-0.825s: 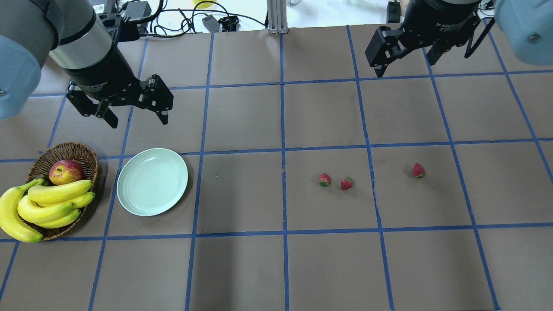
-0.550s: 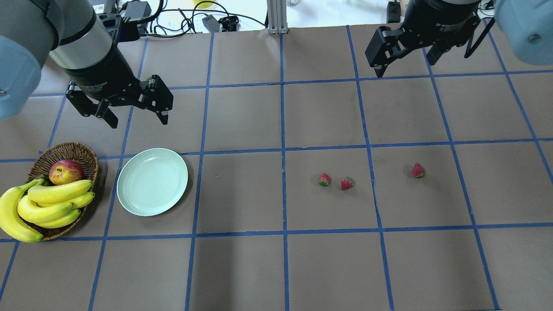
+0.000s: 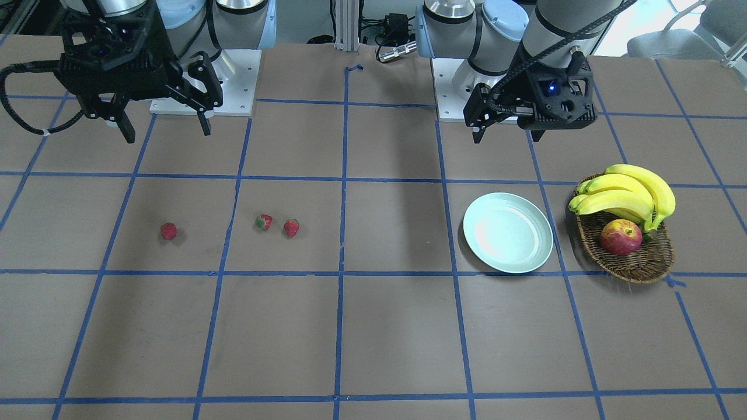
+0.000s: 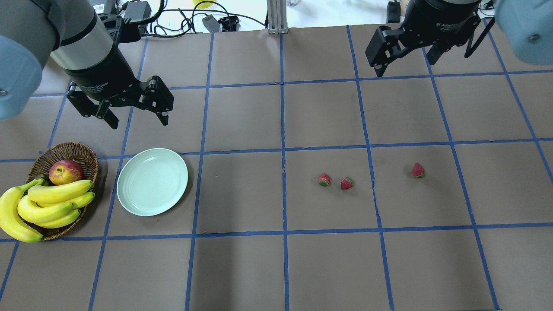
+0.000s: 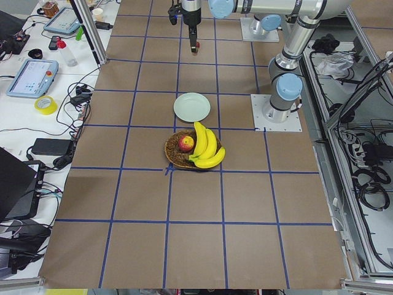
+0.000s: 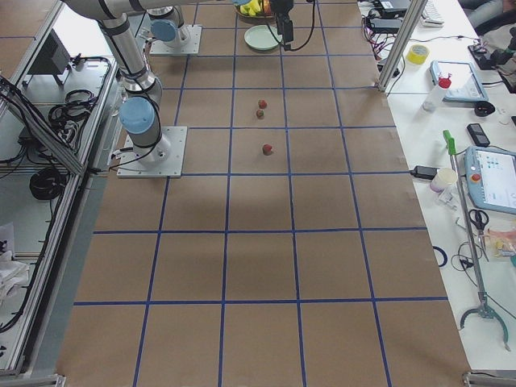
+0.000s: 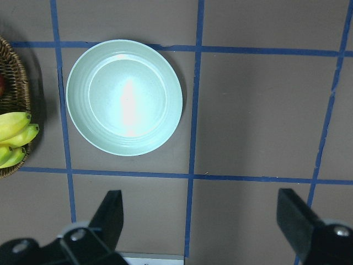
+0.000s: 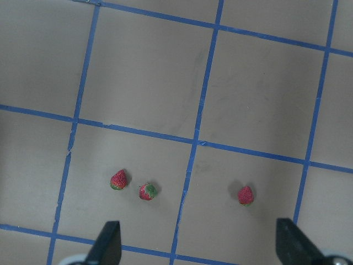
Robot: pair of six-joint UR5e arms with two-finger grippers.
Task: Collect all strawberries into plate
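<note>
Three small red strawberries lie on the brown table right of centre: a close pair and a single one. The right wrist view shows them too, the pair and the single. The pale green plate sits at the left with nothing on it, also seen in the left wrist view. My left gripper hangs open just beyond the plate. My right gripper hangs open high over the far right, well back from the strawberries. Neither holds anything.
A wicker basket with bananas and an apple stands left of the plate, close beside it. Cables and small devices lie along the table's far edge. Blue tape lines divide the brown surface into squares.
</note>
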